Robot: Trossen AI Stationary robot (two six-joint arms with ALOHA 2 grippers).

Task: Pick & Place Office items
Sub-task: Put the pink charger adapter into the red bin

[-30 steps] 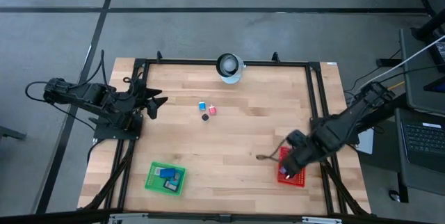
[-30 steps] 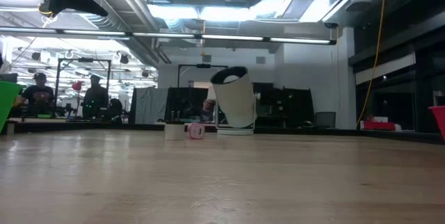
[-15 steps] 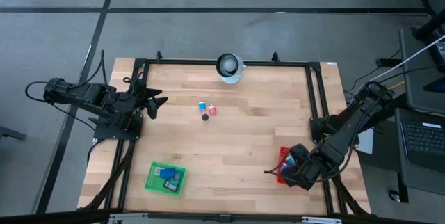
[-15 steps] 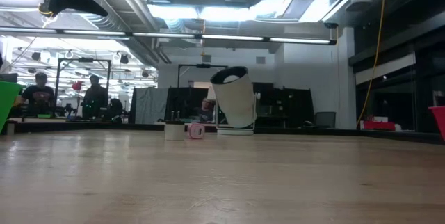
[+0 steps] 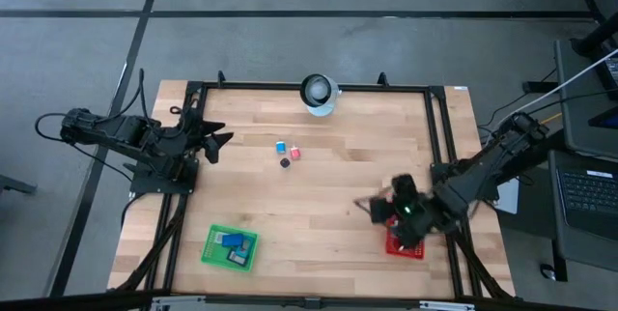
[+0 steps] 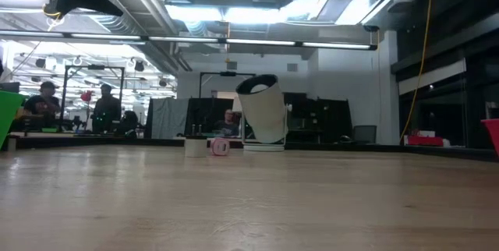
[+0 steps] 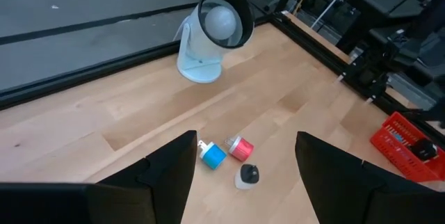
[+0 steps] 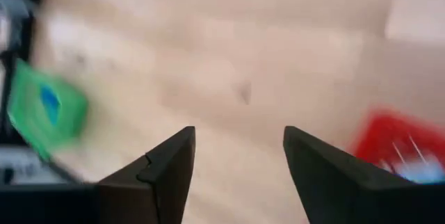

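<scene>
Both claws gape: right claw (image 5: 372, 205) beside red basket (image 5: 406, 243), left claw (image 5: 220, 137) parked.

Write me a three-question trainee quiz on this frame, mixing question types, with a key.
1. True or false: the right gripper holds an item between its fingers.
2. How many small office items lie loose mid-table, near the white ring-shaped object?
3. Which basket sits beside the right gripper: A) green mesh basket, B) red mesh basket?

Key: 1. False; its open fingers are empty. 2. Three: blue, red, black. 3. B.
</scene>
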